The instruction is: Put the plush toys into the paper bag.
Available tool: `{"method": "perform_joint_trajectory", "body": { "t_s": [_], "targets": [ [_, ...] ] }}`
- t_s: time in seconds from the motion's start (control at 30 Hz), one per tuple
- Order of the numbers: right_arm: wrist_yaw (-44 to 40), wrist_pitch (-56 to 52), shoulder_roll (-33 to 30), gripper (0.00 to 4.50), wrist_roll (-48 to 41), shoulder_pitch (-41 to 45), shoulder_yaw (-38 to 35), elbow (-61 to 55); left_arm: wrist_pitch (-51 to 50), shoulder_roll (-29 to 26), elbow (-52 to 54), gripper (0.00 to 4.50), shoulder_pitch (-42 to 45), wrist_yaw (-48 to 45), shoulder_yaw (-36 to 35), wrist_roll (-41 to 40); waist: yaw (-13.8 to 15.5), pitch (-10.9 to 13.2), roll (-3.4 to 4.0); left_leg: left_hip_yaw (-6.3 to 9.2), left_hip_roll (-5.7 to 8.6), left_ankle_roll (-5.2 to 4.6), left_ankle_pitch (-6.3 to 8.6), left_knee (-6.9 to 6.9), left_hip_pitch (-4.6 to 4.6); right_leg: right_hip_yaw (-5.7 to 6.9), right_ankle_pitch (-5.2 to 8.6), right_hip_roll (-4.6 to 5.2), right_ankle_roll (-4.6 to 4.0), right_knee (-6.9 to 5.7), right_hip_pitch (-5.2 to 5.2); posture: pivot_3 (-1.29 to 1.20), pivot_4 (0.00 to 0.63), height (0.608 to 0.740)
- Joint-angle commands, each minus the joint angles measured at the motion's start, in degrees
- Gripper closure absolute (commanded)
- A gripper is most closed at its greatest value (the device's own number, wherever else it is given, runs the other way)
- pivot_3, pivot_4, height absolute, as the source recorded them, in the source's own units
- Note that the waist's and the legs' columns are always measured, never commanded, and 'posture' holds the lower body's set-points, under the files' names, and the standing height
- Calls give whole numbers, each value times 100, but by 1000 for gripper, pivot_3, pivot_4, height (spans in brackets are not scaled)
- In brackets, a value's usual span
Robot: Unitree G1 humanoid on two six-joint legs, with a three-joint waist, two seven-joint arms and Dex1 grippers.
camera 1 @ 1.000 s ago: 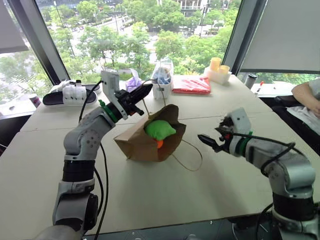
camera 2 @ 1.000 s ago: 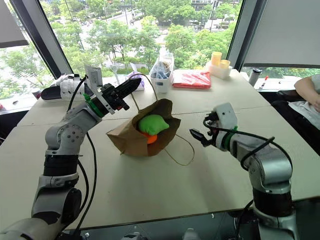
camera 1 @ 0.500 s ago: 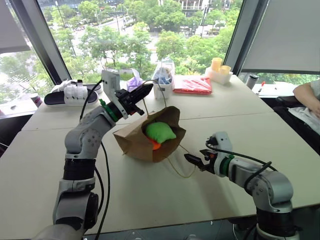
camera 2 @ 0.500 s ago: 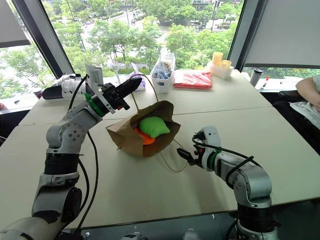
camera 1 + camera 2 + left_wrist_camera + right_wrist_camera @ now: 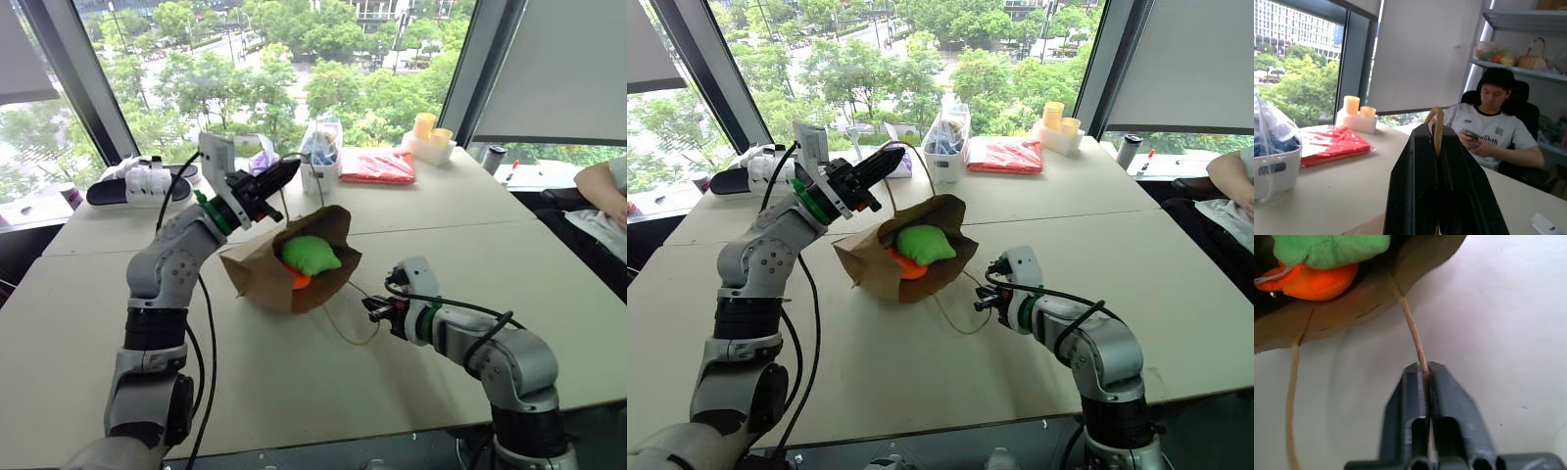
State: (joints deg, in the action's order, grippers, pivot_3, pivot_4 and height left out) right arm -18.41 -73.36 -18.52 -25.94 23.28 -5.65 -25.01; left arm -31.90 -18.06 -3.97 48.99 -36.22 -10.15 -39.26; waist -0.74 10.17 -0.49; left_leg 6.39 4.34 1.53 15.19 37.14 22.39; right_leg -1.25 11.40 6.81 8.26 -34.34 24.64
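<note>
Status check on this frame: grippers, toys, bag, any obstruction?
Left gripper shut on upper handle. Right gripper shut on lower handle. Green toy and orange toy in paper bag. Nothing blocking.

Matt brown kraft paper bag [image 5: 269,279], creased, with thin twisted tan cord handles [image 5: 1413,335]. Soft, fuzzy cloth on lime green plush toy [image 5: 310,254] and orange plush toy [image 5: 1312,281]. Smooth, matt pale table [image 5: 294,382]. Fingers [image 5: 1415,196] of matt black plastic, lightly speckled. Glossy red packet [image 5: 375,166]; clear, shiny plastic bag [image 5: 319,142] in white plastic basket [image 5: 1271,174].
</note>
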Motion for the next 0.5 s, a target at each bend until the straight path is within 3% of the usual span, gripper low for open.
{"method": "perform_joint_trajectory", "body": {
  "t_s": [0.03,0.23,0.4,0.5],
  "targets": [
    [-17,-366,194,4460,-550,485,-855,-405,125,-61,26,4500,239,72,-240,-74,0,0,0,0,0,0,0,0,0,0,0,0,0,0,0,0,150,740],
    [114,-1262,422,4460,-1313,2089,-2249,-271,153,-169,-301,4500,450,14,-309,21,-4,1,1,4,-1,-1,0,-1,0,3,0,0,0,-2,2,0,150,740],
    [290,-1686,494,4460,-1403,3064,-2671,84,473,-169,-877,4500,656,-188,-126,352,0,0,2,4,0,-1,1,-4,1,4,0,0,0,-2,3,0,150,740],
    [347,-1738,716,4460,-1430,3058,-2761,222,721,-7,-1519,4500,810,-377,44,599,8,0,2,4,0,-1,1,-3,2,4,0,0,0,-2,3,0,150,740]
  ]
}}
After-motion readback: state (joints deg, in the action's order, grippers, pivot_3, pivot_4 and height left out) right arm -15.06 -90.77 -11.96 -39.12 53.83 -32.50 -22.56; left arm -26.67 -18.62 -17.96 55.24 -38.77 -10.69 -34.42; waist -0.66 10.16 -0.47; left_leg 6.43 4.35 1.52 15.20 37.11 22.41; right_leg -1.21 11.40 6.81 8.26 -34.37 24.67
